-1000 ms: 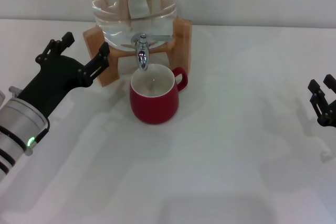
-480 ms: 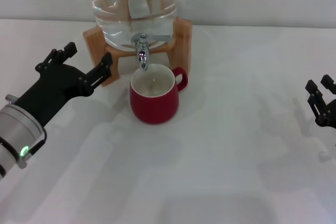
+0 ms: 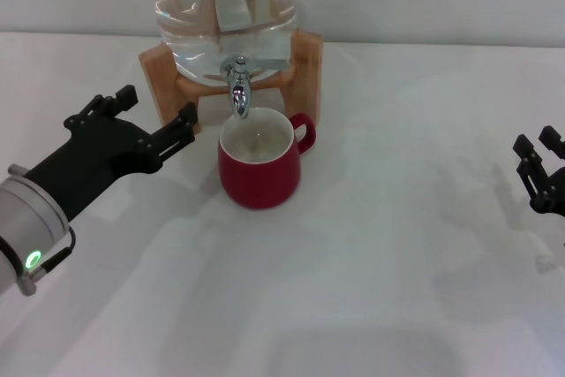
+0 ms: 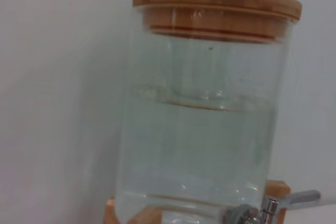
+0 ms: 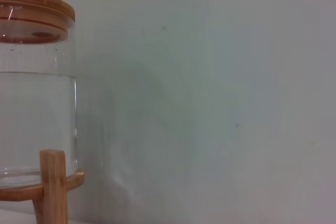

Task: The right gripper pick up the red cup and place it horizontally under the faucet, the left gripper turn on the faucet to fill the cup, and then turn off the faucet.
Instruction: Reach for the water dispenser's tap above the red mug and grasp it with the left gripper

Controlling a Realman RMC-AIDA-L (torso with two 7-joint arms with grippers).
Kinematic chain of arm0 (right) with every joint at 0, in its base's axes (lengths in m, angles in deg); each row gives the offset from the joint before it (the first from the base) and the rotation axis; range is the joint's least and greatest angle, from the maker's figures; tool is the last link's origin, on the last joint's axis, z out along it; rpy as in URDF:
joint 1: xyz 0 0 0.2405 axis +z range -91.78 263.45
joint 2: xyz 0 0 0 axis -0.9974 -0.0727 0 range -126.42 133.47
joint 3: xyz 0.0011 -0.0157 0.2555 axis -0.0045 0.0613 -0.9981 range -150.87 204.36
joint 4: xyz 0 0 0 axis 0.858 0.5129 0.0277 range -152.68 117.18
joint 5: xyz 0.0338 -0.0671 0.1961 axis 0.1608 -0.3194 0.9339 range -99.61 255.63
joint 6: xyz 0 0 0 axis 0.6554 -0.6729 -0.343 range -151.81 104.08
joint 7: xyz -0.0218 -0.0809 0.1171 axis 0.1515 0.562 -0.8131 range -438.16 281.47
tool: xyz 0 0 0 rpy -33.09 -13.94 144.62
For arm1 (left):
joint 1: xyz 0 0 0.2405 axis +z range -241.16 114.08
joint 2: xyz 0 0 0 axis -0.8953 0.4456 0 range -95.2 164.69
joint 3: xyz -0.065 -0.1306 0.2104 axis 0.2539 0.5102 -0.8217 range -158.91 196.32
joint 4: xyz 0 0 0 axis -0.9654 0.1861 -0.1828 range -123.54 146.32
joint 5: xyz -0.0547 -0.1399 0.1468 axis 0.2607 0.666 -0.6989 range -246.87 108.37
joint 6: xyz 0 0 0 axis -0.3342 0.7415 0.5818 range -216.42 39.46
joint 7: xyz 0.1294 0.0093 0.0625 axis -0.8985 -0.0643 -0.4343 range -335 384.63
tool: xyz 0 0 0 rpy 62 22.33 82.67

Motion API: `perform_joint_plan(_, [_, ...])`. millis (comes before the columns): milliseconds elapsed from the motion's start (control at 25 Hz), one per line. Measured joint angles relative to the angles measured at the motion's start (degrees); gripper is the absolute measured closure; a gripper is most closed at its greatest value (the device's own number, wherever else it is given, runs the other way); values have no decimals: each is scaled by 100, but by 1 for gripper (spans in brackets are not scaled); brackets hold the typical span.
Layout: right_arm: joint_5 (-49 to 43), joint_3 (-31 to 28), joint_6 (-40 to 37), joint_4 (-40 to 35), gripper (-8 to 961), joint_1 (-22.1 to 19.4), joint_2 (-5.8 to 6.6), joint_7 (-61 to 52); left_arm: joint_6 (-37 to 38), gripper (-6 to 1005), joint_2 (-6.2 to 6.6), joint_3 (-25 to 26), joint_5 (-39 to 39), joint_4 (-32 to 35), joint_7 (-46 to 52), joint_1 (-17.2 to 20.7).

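The red cup (image 3: 259, 168), glossy with a white inside, stands upright under the faucet (image 3: 237, 87), just right of the left gripper (image 3: 152, 124), whose fingers are spread. The right gripper (image 3: 540, 172) sits well off to the cup's right, fingers apart and holding nothing.

The red cup (image 3: 259, 165) stands upright on the table (image 3: 371, 289), directly under the faucet (image 3: 237, 87). Behind it, the water jug (image 3: 221, 6) sits on its wooden stand (image 3: 305, 64). The left gripper (image 3: 152, 121) is left of the cup; the right gripper (image 3: 540, 169) is far right.

Red cup (image 3: 259, 168) upright on white table directly under chrome faucet (image 3: 237, 86), handle rightward.
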Motion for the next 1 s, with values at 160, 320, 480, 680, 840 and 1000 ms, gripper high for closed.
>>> perform_joint_plan(160, [0,0,0,-4,625,5,0,-1,-6,126,0,15,-1159,394,1214,74])
perform_joint_plan(320, [0,0,0,-12,625,10,0,-2,-233,126,0,85,-3173,1056,3153,126])
perform_joint_plan(480, [0,0,-1,-22,625,13,0,-1,-979,126,-3,327,-4589,1570,4667,11])
perform_joint_plan(680, [4,0,0,-41,625,38,0,-1,-1526,126,-13,492,-5267,1943,5355,-133])
perform_joint_plan(840, [27,0,-1,-48,625,58,0,-1,-1990,126,-8,544,-5966,2352,5957,-300])
perform_joint_plan(1000, [34,-20,-1,-49,624,79,0,-1,-2712,126,-12,684,-6638,2650,6547,-644])
